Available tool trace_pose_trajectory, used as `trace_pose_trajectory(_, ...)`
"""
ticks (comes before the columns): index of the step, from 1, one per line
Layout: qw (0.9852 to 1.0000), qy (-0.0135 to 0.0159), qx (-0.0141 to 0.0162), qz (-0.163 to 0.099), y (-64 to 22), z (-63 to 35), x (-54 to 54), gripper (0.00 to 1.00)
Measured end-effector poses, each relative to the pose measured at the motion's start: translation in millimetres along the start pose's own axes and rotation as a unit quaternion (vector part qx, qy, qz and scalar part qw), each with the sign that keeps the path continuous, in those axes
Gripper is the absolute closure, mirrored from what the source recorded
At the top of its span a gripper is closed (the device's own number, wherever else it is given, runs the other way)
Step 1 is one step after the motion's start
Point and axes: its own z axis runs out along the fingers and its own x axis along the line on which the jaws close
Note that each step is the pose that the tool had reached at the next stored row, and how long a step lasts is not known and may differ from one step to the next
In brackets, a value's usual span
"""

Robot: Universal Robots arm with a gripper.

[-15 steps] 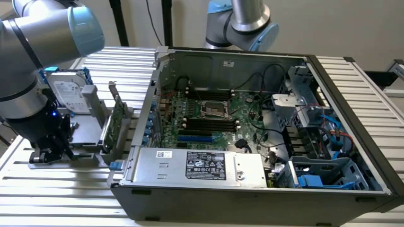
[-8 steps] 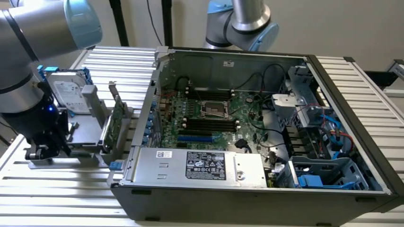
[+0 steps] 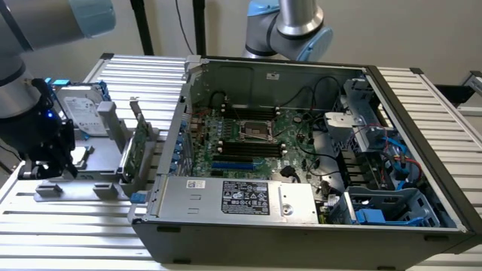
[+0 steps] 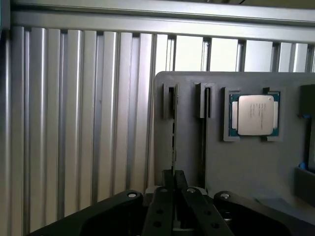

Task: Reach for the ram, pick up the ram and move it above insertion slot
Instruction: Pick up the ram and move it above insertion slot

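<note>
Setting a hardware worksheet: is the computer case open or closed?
Open. The computer case has no side panel on top, so the motherboard inside is exposed.

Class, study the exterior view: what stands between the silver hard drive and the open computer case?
In the exterior view, a green card stands upright on its edge between the hard drive and the computer case.
</note>
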Motion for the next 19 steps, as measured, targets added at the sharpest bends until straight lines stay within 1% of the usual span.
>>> trace_pose_trajectory(4, 1.0, 0.0, 0.0005, 0.0, 0.1, -15.7, -0.1, 0.87)
trace_pose_trajectory(9, 1.0, 0.0002, 0.0032, 0.0, 0.1, -28.4, -0.3, 0.87)
trace_pose_trajectory(11, 1.0, 0.0001, 0.0035, 0.0, -1.1, -33.7, -0.4, 0.87)
trace_pose_trajectory(15, 1.0, -0.0001, 0.0036, 0.0, -10.7, -46.7, -0.2, 0.87)
trace_pose_trajectory(19, 1.0, -0.0007, 0.0036, 0.0, -23.3, -64.5, 0.2, 0.87)
